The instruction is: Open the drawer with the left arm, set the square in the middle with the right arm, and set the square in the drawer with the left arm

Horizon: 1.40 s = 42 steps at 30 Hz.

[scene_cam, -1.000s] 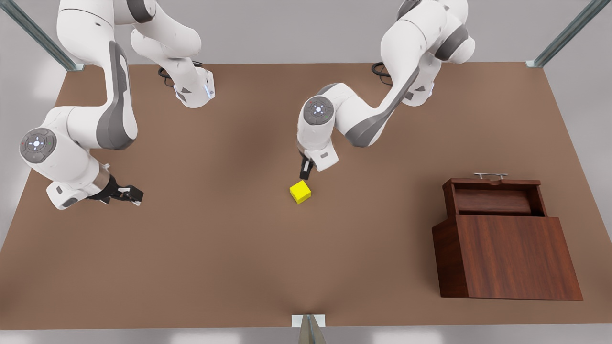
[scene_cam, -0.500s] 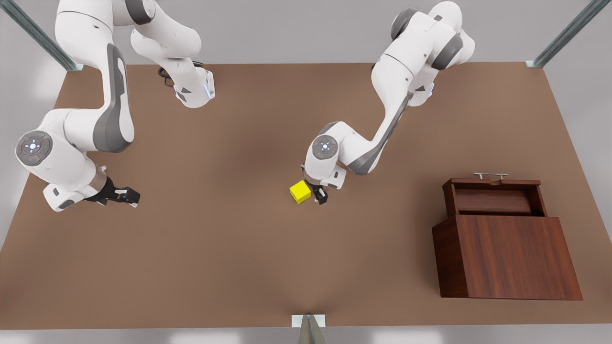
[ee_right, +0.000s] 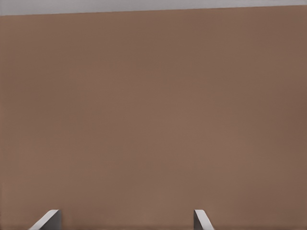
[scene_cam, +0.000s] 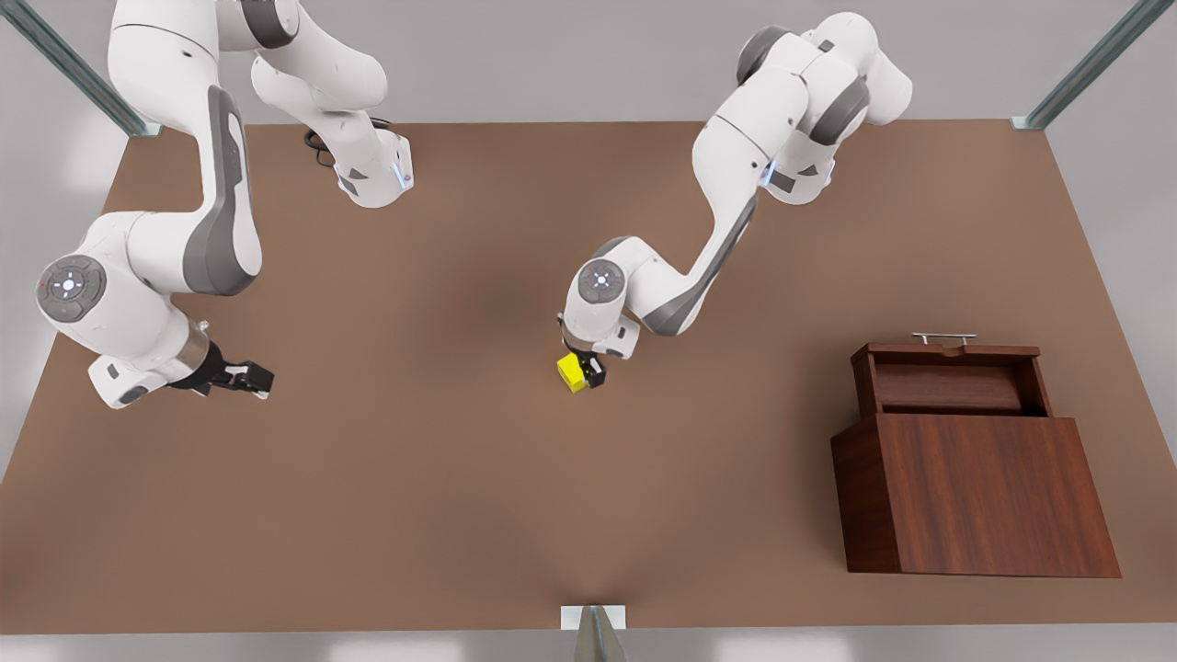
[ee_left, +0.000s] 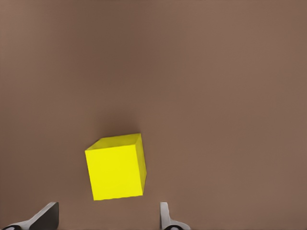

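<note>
Brown tabletop [scene_cam: 441,496], left gripper [scene_cam: 583,366] fingers apart near square [ee_left: 116,167].

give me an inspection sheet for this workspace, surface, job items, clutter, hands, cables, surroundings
Surface: plain brown tabletop, unmarked.
Drawer: drawer pulled open out of the wooden cabinet, silver handle; nothing seen inside.
Square: yellow square on the table near the middle, outside the drawer.
Clutter: nothing seen.
Left hand: left hand close to the square, fingers open but not yet straddling it, not closed on it.
Right hand: right hand open, waiting over bare table at the front view's left.
Cables: black loops at both arm bases.
Surroundings: metal frame struts at the corners, grey backdrop.
</note>
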Tool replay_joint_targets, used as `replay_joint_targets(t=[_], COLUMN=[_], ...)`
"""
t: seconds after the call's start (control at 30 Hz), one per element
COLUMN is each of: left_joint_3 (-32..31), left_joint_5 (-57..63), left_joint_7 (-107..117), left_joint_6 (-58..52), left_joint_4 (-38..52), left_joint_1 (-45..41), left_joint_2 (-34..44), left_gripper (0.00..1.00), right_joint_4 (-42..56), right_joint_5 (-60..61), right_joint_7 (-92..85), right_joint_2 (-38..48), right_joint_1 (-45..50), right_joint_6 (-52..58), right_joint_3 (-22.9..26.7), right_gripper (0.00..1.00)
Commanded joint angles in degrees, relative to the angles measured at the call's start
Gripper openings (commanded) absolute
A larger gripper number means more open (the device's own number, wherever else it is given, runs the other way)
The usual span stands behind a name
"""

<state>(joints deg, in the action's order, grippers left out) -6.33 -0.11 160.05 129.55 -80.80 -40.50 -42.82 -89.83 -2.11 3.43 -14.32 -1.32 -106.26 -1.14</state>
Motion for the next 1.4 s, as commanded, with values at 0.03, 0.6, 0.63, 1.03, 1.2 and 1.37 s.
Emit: replay_joint_targets(t=[0.03,0.6,0.63,1.03,1.2,1.37], left_joint_3=[0.0,0.0,0.0,0.4,0.5,0.5], left_joint_5=[0.1,0.3,0.3,0.9,1.2,1.2], left_joint_7=[0.0,0.8,0.8,0.8,0.8,0.8], left_joint_6=[0.7,4.5,4.8,6.5,6.9,6.9], left_joint_4=[-0.1,-0.7,-0.7,-0.7,-0.7,-0.7], left_joint_1=[-0.4,-1.2,-1.2,-1.5,-1.9,-1.9], left_joint_2=[-0.9,-5.9,-6.3,-7.9,-8.6,-8.7], left_gripper=[1.00,1.00,1.00,0.97,0.76,0.73], right_joint_4=[0.1,0.4,0.4,1.4,1.4,1.3], right_joint_5=[0.1,0.2,0.2,0.3,0.3,0.3], right_joint_7=[0.0,0.0,0.0,0.0,0.0,0.0], right_joint_2=[-0.1,-0.9,-0.9,-2.2,-2.2,-2.3], right_joint_1=[-0.1,0.0,0.0,-0.1,-0.1,0.0], right_joint_6=[0.0,-1.1,-1.1,-1.3,-1.3,-1.3], right_joint_3=[0.0,0.0,0.0,0.0,0.0,0.0], right_gripper=[1.00,1.00,1.00,1.00,1.00,1.00])
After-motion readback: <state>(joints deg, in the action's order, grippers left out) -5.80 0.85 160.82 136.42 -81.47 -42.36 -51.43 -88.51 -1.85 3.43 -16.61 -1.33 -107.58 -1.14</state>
